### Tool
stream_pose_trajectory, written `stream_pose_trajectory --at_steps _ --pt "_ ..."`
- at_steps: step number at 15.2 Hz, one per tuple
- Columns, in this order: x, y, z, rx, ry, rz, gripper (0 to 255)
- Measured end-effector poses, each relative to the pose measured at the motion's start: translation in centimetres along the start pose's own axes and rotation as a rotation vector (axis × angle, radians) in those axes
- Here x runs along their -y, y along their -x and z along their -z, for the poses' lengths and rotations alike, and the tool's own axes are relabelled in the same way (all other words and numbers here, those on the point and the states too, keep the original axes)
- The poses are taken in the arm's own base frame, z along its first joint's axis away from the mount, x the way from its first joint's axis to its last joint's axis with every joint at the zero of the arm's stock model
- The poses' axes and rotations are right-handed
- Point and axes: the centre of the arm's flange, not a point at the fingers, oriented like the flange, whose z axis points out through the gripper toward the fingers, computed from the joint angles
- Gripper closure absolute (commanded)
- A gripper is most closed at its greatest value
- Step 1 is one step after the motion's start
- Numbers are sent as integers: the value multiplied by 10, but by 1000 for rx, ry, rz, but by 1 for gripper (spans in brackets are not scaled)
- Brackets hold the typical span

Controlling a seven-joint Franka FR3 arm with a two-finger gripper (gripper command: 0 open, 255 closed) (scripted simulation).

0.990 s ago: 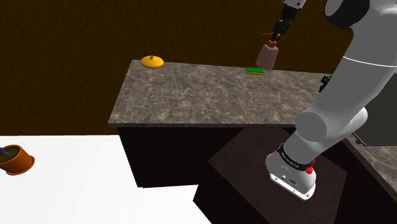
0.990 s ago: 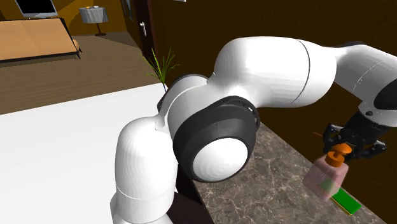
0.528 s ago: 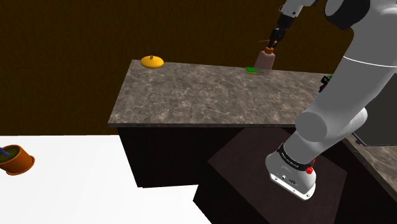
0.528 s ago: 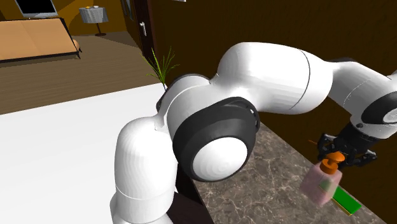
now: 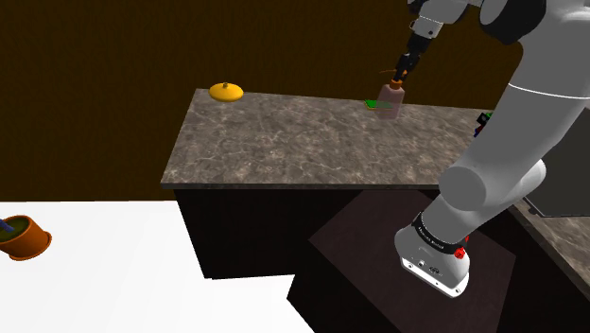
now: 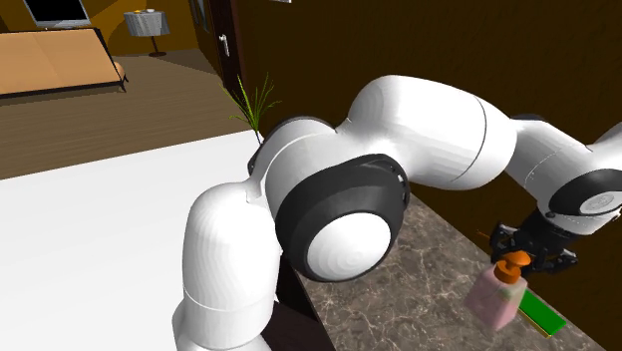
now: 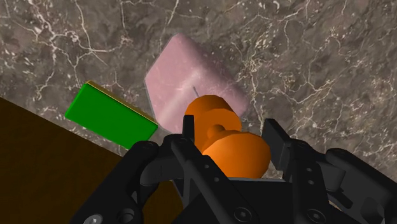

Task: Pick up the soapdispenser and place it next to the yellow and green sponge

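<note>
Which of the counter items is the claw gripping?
The pink soap dispenser with orange pump, beside the flat green sponge; the orange domed object lies far off.

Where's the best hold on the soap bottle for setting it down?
The orange pump, from above: it stands on top and fits between the fingers, while the pink body is broader. The gripper clasps it there.
</note>
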Motion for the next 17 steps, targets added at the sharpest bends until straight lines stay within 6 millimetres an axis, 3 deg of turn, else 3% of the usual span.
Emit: stream_pose_trajectory --at_steps 6,12,13,17 --pt "-4 0 -31 0 0 0 255" --pt "-5 0 -34 0 0 0 255" --pt "-5 0 -34 0 0 0 0" --pt "-5 0 -34 0 0 0 0"
